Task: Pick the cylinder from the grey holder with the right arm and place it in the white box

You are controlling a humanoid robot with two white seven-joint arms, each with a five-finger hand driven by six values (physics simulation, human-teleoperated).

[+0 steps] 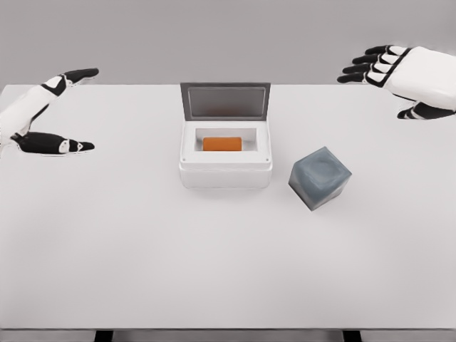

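- Counted one white box (225,165), lid (225,101) standing open.
- Spotted one orange cylinder (222,144), lying inside that box.
- Logged one grey holder (320,177), tilted, just right of the box.
- Tallied two hands: left hand (44,117) and right hand (399,75), fingers spread, holding nothing.
- Noted one white table (214,263) under it all.

Running off the left edge: left arm behind the left hand (50,114). Running off the right edge: right hand (402,78) at the wrist. Hiding the cylinder's (222,144) lower side: box (226,174) wall. Leaving the frame below: table (214,271) legs.
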